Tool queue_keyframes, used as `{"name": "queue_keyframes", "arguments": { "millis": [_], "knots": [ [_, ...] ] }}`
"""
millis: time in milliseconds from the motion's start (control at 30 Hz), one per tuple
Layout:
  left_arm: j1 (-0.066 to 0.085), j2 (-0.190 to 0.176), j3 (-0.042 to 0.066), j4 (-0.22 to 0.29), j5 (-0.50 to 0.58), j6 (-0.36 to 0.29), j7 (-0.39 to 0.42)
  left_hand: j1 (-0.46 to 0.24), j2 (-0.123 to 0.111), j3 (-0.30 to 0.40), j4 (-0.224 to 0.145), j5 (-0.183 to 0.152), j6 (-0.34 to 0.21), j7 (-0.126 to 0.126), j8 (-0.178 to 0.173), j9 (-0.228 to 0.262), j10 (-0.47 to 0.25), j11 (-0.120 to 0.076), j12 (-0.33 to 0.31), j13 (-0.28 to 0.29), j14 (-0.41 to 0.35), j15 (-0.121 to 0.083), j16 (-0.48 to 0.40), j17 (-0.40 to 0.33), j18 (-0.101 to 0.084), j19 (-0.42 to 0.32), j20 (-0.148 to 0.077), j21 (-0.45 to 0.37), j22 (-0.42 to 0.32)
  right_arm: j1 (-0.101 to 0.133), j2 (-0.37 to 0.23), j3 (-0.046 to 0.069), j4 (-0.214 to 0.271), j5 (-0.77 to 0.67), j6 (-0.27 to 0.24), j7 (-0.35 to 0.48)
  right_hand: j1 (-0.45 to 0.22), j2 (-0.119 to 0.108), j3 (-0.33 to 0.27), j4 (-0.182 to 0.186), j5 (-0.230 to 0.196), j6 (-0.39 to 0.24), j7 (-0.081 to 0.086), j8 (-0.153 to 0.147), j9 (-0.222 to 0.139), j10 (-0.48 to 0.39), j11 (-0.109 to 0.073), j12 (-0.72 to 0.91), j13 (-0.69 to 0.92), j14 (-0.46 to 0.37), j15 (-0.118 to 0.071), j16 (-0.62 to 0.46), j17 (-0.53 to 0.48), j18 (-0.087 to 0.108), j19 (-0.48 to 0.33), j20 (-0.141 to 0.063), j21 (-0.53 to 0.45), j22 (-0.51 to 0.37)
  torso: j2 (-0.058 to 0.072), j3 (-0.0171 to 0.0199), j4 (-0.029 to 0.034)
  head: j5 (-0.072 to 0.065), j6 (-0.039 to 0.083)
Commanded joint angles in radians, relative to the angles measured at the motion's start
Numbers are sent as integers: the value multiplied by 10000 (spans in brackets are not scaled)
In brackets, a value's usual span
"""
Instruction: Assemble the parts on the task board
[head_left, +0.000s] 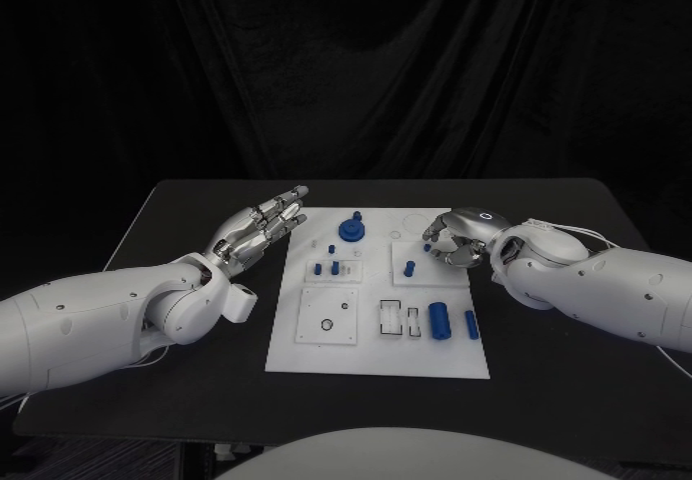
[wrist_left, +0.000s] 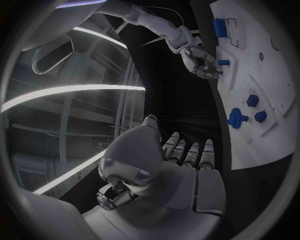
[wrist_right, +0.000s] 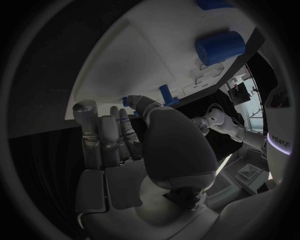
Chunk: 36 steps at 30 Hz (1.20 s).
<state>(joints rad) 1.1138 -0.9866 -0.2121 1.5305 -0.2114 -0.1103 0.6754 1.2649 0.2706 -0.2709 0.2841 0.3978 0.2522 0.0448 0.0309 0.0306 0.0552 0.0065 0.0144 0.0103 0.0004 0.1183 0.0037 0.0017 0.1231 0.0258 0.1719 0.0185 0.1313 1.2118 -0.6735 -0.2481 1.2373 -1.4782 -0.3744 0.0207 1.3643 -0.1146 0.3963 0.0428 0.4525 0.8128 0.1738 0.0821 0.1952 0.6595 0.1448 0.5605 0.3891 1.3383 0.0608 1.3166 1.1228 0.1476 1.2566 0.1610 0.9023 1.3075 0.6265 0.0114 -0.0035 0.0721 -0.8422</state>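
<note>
The white task board (head_left: 378, 345) lies mid-table. On its far part stand a blue knob (head_left: 352, 228), three small blue pieces (head_left: 326, 268) and a blue peg (head_left: 410, 268). Two blue cylinders (head_left: 453, 322) lie at its near right. My right hand (head_left: 456, 240) hovers over the board's far right corner with its fingers curled in. A small blue part (wrist_right: 129, 100) shows between its thumb and fingertips, close to the peg (wrist_right: 165, 94). My left hand (head_left: 261, 229) is held flat above the table, left of the board's far corner, fingers straight and holding nothing.
Empty slots and recesses (head_left: 392, 317) sit in the board's near half. Black table (head_left: 173, 215) surrounds the board on all sides. In the left wrist view the board (wrist_left: 275, 100) lies beyond my left hand (wrist_left: 181, 165).
</note>
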Motion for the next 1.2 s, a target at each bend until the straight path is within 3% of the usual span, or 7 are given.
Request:
{"name": "queue_keyframes", "arguments": {
  "millis": [33, 100, 133, 233, 400, 600, 1200],
  "knots": [
    [-33, 1, 8, -22, 25, 205, 1544, 96, 2, 50, 26, 79, -9, 49, 6, 8, -14, 105, -38, 6, -4, 99, -37, -17, -16, -1, 77, 22, 21, -27, 59, 10, -78, 15, -15, 30, 38, -70, 40, -15, -37, 105, -25, 35, 7, 48, -1, -78, -64, 10, 12, 46, -52, -135, 28, 5, -37, 855, -1, 2, -7, -9, -22],
    [-46, 7, 8, -31, 25, 128, 1535, 160, -15, 66, 10, 145, -28, 39, 2, 5, 4, 128, -35, 9, -4, 151, -37, -17, -9, 16, 142, 32, 62, -31, 87, 10, -101, 15, -3, 33, 50, -58, 57, -31, -30, 169, -22, 67, 16, 55, 0, -96, -100, 8, 12, 51, -56, -137, 29, 6, -28, 857, 0, 1, -2, 3, -26],
    [-54, 9, 7, -35, 25, 97, 1534, 361, -69, 128, -58, 441, -29, -26, 2, 6, 44, 186, -30, 15, -4, 301, -37, -17, 26, 65, 341, 58, 157, -32, 100, 10, -108, 15, 0, 35, 53, -52, 67, -39, -13, 212, -17, 88, 22, 80, -2, -95, -117, 14, 10, 61, -49, -138, 32, 6, -18, 860, -1, 1, -2, 16, -31],
    [-88, 11, 7, -41, 25, 36, 1520, 439, -92, 151, -61, 557, -27, -38, 3, 7, 68, 211, -27, 18, 16, 336, -28, -9, 70, 89, 406, 71, 194, -37, 141, 11, -126, 15, -4, 49, 38, -46, 81, -53, -13, 364, -13, 164, 52, 210, -23, -62, -166, 22, -2, 81, -55, -140, 43, -2, 13, 868, -4, 8, -11, 32, -57],
    [-145, 15, 7, -49, 25, -9, 1488, 543, -120, 186, -83, 693, -35, -84, 1, 6, 80, 294, -26, 19, 37, 396, -20, -2, 113, 120, 508, 87, 244, -43, 226, 11, -198, 16, 39, 49, 60, 3, 87, -137, 4, 1042, 28, 542, 269, 390, -104, -19, -279, 26, -72, 112, -87, -138, 48, -51, 40, 871, -6, 8, -8, 9, -79],
    [-189, 13, 7, -51, 25, 3, 1462, 599, -138, 205, -93, 759, -39, -116, 1, 6, 101, 366, -22, 23, 77, 452, -4, 12, 145, 155, 594, 106, 301, -51, 310, 12, -274, 16, 62, 53, 139, 77, 108, -228, 70, 1309, -3, 713, 413, 480, -140, -7, -345, 33, -102, 132, -98, -145, 69, -87, 92, 884, -2, 2, -8, -7, -93],
    [-236, 43, 7, -78, 25, 176, 1360, 726, -149, 266, -119, 883, 64, 12, 19, 20, 146, 581, -16, 29, 224, 629, 52, 56, 186, 210, 794, 131, 352, -78, 510, 15, -557, 16, 226, 33, 259, 134, 172, -359, 190, 1315, -25, 743, 503, 637, -172, 4, -419, 11, -138, 116, -160, -140, 60, -125, 94, 884, 1, 0, -8, -19, -171]
  ]
}}
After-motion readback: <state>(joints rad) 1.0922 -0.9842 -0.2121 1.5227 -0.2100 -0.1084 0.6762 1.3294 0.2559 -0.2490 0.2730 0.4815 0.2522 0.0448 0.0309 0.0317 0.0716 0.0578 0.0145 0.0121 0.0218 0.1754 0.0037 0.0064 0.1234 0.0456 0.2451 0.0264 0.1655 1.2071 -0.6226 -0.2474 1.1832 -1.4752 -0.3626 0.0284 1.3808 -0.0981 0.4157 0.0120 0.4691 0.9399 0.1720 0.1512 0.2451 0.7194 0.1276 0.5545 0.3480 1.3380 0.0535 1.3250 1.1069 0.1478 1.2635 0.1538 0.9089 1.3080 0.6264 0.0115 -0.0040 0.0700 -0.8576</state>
